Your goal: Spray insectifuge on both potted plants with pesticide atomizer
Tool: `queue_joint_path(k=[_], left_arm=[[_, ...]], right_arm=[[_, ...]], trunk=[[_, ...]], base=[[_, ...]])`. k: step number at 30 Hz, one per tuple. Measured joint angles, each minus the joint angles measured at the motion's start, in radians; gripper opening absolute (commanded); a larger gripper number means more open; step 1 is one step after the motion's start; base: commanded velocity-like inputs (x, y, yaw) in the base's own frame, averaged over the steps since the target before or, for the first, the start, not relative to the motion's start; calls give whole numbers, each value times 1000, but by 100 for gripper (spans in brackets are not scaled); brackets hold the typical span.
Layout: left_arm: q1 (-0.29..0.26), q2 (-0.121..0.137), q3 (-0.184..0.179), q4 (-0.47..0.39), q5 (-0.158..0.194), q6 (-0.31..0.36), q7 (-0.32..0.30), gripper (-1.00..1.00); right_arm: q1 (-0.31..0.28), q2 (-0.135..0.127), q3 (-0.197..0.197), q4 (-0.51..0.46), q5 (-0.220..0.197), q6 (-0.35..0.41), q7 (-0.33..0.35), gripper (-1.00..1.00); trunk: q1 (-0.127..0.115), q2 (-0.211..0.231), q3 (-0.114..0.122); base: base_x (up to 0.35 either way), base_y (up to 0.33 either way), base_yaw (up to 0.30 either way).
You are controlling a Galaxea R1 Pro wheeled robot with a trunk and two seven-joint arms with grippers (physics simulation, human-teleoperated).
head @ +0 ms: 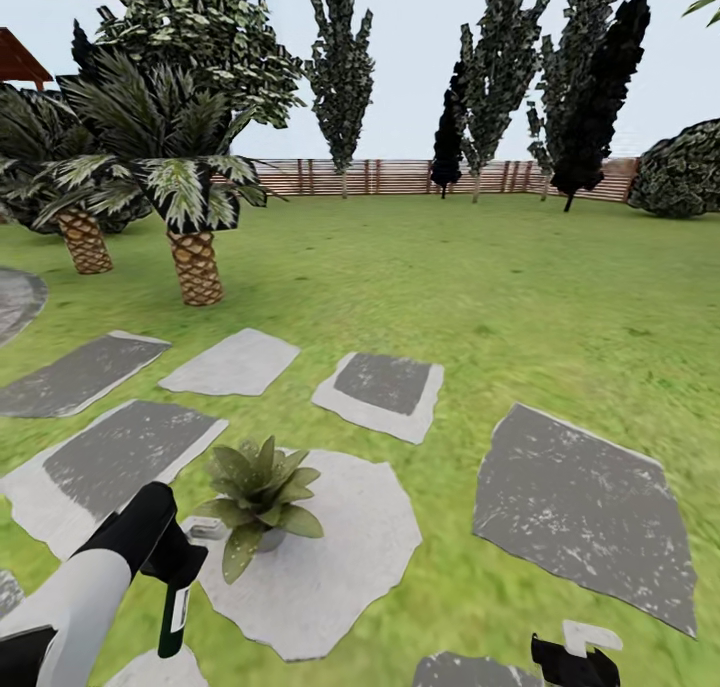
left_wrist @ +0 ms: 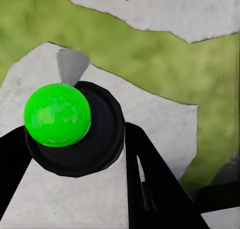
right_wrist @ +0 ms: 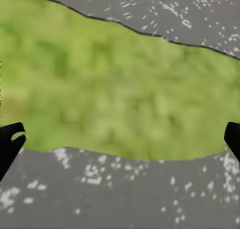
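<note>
One potted plant [head: 258, 489], a rosette of pointed green leaves in a small grey pot, stands on a pale stepping stone [head: 330, 567] in the garden lawn. Just left of it and slightly nearer to me, my left gripper [head: 176, 575] is shut on the pesticide atomizer [head: 175, 615], a dark little bottle with a pale label that hangs below the fingers. Along the left wrist view the atomizer [left_wrist: 75, 134] shows a dark round body and a bright green top between the black fingers [left_wrist: 150, 174]. My right gripper [head: 575, 662] hangs low at the right, open, its fingertips [right_wrist: 10, 144] wide apart over grass and a grey stone.
Grey and white stepping stones [head: 580, 507] lie across the lawn. Two palms [head: 195, 262] with scaly trunks stand at the back left, next to a round grey patio edge [head: 15, 302]. Tall dark trees [head: 590, 97] and a brown slatted fence [head: 400, 177] close the far side.
</note>
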Motion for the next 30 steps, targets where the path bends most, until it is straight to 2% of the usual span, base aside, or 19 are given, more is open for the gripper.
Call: queue_joint_path(k=[5,10,15,17,20,30], left_arm=[[2,2,-2,0,0,0,1,-100],[5,8,-3,1,-4,-4,3,-100],[44,15,-1,1,-3,-8,2,-100],[60,15,-1,1,-1,-36,2,-100],[70,15,-1,3,-1,-77,3,-100],[70,5,-3,0,0,-82,5,-100]], right_arm=[[0,0,0,0,0,0,0,100],[0,0,0,-1,0,-1,1,100],[0,-1,-1,-2,-1,-2,1,100],[0,-2,-2,-3,-1,-2,1,100],[0,0,-1,-3,-2,-2,0,100],[0,4,0,-1,-1,0,0,100]], trunk=[[0,0,0],[0,0,0],[0,0,0],[0,0,0],[0,0,0],[0,0,0]], base=[[272,-155,253],[95,-17,44],[2,0,1],[0,0,61],[0,0,236],[0,0,274]])
